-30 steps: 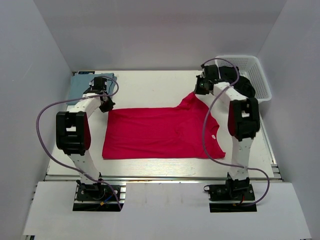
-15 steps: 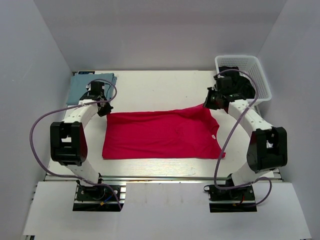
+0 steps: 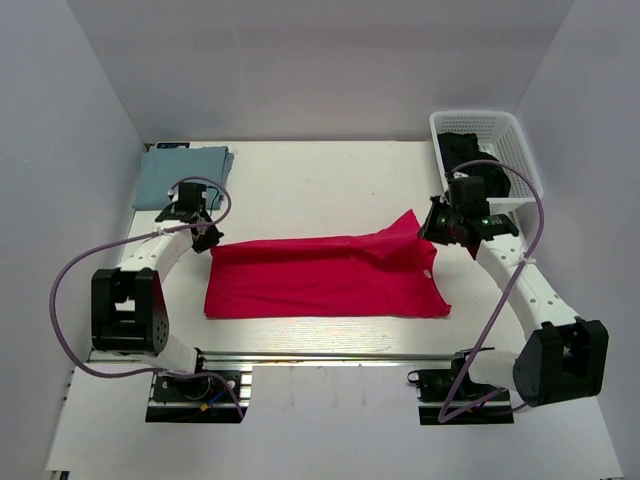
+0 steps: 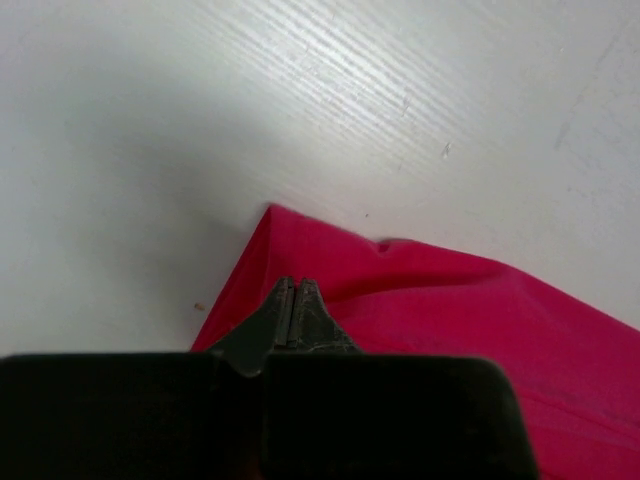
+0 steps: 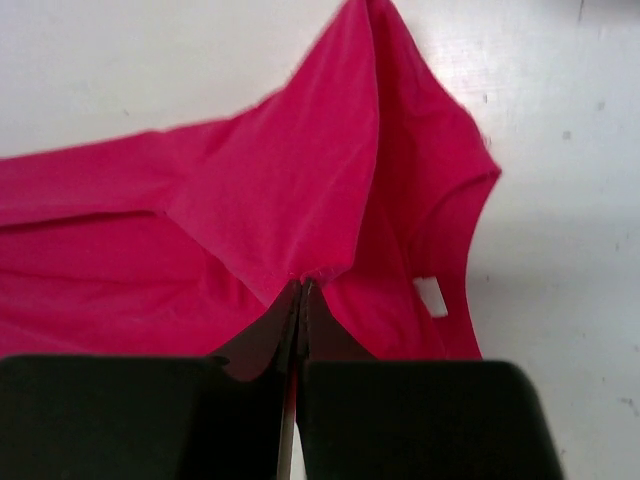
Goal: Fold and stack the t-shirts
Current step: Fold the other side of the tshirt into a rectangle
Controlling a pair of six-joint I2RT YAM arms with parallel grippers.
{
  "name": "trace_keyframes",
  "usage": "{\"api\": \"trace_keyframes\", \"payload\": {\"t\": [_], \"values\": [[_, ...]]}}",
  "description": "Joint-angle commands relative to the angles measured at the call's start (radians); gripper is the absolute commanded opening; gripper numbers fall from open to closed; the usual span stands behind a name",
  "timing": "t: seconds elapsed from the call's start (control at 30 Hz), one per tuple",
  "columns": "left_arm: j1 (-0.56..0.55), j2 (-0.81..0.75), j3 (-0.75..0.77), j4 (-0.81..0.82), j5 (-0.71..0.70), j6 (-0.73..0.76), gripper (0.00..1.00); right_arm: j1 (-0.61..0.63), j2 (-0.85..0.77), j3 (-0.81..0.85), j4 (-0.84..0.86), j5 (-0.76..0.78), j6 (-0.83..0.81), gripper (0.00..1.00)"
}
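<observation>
Pinching with its jaws fully closed, the left end effector [image 3: 204, 234] is gripping the red t-shirt [image 3: 320, 282] at its upper-left corner. The right end effector [image 3: 433, 222] is likewise clamping tight on a ridge of the same cloth near the collar, at the right of the overhead view (its wrist camera is showing the fabric rising like a tent to the fingertips). Between them the shirt is lying spread across the middle of the counter [image 3: 320, 180], its far edge lifting and doubling over toward the bottom of the frame, so the first lengthwise fold is looking begun but not laid flat. In the upper left corner the blue-grey t-shirt [image 3: 185, 163] is sitting as a compact folded pad, apparently finished and waiting as the base of the stack. By my reading, roughly half the job is remaining: completing this fold, reducing the red shirt to a similar size, and setting it on the blue-grey one. At the upper right the white basket [image 3: 527, 165] is holding something dark that I cannot identify.
</observation>
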Motion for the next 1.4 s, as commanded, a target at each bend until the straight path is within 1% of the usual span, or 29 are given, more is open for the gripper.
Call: {"api": "trace_keyframes", "payload": {"t": [0.0,0.13,0.27,0.3,0.33,0.4,0.43,0.47,0.5,0.53,0.57,0.6,0.63,0.7,0.73,0.8,0.83,0.87,0.9,0.93,0.97,1.0,1.07,1.13,1.17,1.2,1.23,1.3,1.37], "values": [[-0.003,-0.105,-0.041,0.0,-0.029,-0.01,0.0,0.002,-0.039,-0.045,-0.052,-0.001,0.012,0.0],[-0.003,-0.154,-0.106,0.0,0.01,-0.02,0.0,-0.001,-0.108,-0.042,-0.11,0.067,0.009,0.0],[-0.003,-0.186,-0.162,-0.011,0.033,-0.038,0.0,-0.001,-0.144,-0.071,-0.153,0.036,0.012,0.0],[-0.003,-0.187,-0.173,-0.021,0.033,-0.038,0.0,0.001,-0.159,-0.101,-0.153,0.038,0.03,0.0],[-0.003,-0.203,-0.184,-0.021,0.033,-0.038,0.0,-0.001,-0.171,-0.118,-0.147,-0.002,0.059,0.0],[-0.003,-0.217,-0.208,-0.034,0.033,-0.05,0.0,-0.001,-0.22,-0.2,-0.111,-0.039,0.092,0.0],[-0.003,-0.226,-0.224,-0.043,0.033,-0.061,0.0,0.005,-0.233,-0.274,-0.101,-0.059,0.124,0.0],[-0.003,-0.226,-0.234,-0.043,0.049,-0.061,0.0,0.001,-0.272,-0.298,-0.092,-0.068,0.139,0.0],[-0.003,-0.226,-0.245,-0.043,0.059,-0.061,0.0,0.002,-0.291,-0.324,-0.075,-0.068,0.165,0.0],[-0.003,-0.226,-0.267,-0.043,0.07,-0.072,0.0,0.001,-0.308,-0.4,-0.067,-0.074,0.205,0.0],[-0.003,-0.226,-0.277,-0.043,0.085,-0.072,0.0,0.002,-0.369,-0.425,-0.061,-0.074,0.236,0.0],[-0.003,-0.226,-0.287,-0.043,0.086,-0.081,0.0,0.001,-0.395,-0.448,-0.043,-0.07,0.25,0.0],[-0.003,-0.217,-0.296,-0.043,0.095,-0.093,0.0,0.002,-0.436,-0.517,-0.035,-0.065,0.28,0.0],[-0.003,-0.194,-0.31,-0.07,0.084,-0.115,0.0,0.002,-0.496,-0.562,-0.034,-0.041,0.296,0.0],[-0.003,-0.184,-0.31,-0.096,0.072,-0.125,0.07,-0.001,-0.498,-0.574,-0.046,-0.035,0.302,0.05],[-0.003,-0.165,-0.29,-0.124,0.061,-0.125,0.24,0.001,-0.488,-0.58,-0.064,-0.027,0.302,0.06],[-0.003,-0.151,-0.29,-0.138,0.043,-0.138,0.44,-0.001,-0.481,-0.582,-0.078,-0.027,0.296,0.09],[-0.003,-0.151,-0.278,-0.167,0.03,-0.15,0.48,0.001,-0.469,-0.586,-0.077,-0.037,0.294,0.16],[-0.003,-0.151,-0.264,-0.179,0.008,-0.15,0.55,0.001,-0.431,-0.59,-0.077,-0.038,0.284,0.2],[-0.003,-0.151,-0.264,-0.202,-0.002,-0.164,0.66,-0.001,-0.417,-0.591,-0.073,-0.041,0.278,0.24],[-0.003,-0.151,-0.25,-0.212,-0.002,-0.174,0.73,0.001,-0.384,-0.593,-0.066,-0.056,0.271,0.41],[-0.003,-0.162,-0.236,-0.212,-0.011,-0.174,0.81,0.002,-0.359,-0.591,-0.06,-0.057,0.252,0.47],[-0.003,-0.188,-0.225,-0.222,-0.011,-0.184,0.88,0.002,-0.318,-0.55,-0.034,-0.053,0.238,0.49],[-0.003,-0.206,-0.202,-0.235,-0.011,-0.184,0.9,0.001,-0.29,-0.495,-0.008,-0.039,0.187,0.49],[-0.003,-0.216,-0.19,-0.259,-0.026,-0.194,1.0,-0.001,-0.287,-0.456,0.009,-0.036,0.173,0.49],[-0.003,-0.228,-0.163,-0.268,-0.036,-0.194,1.0,0.001,-0.284,-0.417,0.023,-0.028,0.129,0.49],[-0.003,-0.228,-0.149,-0.268,-0.046,-0.194,1.0,0.002,-0.28,-0.398,0.034,-0.001,0.117,0.49],[-0.003,-0.237,-0.114,-0.279,-0.046,-0.194,1.0,0.001,-0.277,-0.349,0.08,0.005,0.086,0.49],[-0.003,-0.237,-0.095,-0.258,-0.046,-0.194,1.0,0.002,-0.267,-0.336,0.118,-0.007,0.069,0.54]]}}
